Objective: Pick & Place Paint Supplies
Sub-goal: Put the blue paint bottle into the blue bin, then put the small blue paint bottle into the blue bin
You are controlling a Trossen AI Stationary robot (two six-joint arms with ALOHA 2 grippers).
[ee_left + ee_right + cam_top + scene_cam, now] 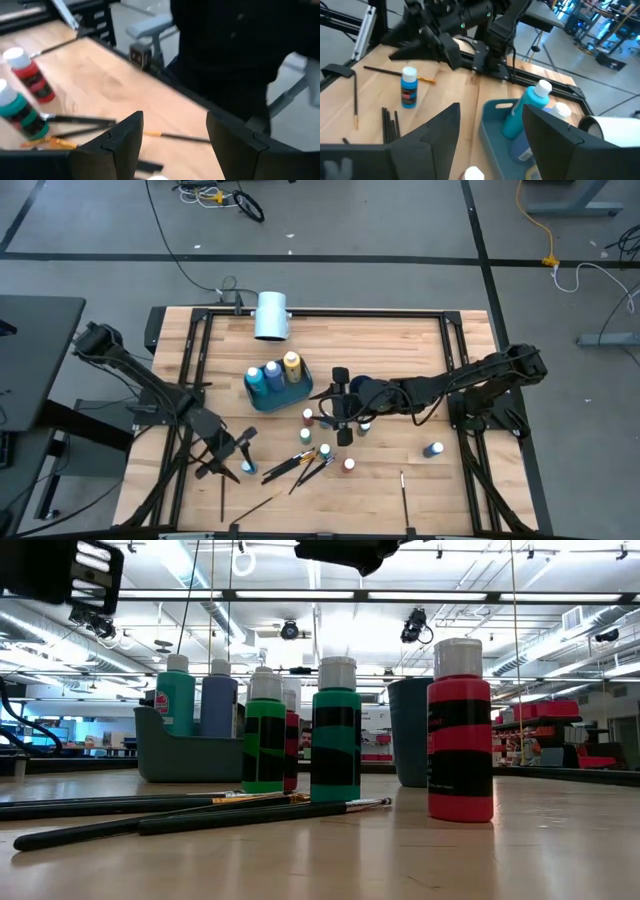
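Wooden butcher-block table (420, 350) with a dark metal frame is the biggest thing, and most of its far half is bare. Next down is the white cylinder (271, 315) lying at the far edge, then the blue-grey plastic caddy (283, 395) near the middle, holding three bottles: teal, blue and yellow.

Loose white-capped plastic paint bottles stand in front of it: a red one (460, 745), a teal-green one (336, 732) and a green one (265, 732), with a blue bottle (434, 449) off alone to the right. Thin dark-handled paintbrushes (300, 465) lie in a fan near the front edge, and three more (403, 490) lie apart.

Right gripper (340, 408) hovers just right of the caddy, fingers apart, holding nothing. Left gripper (234, 455) sits near the front left, fingers also spread, by a small blue bottle (248, 469).
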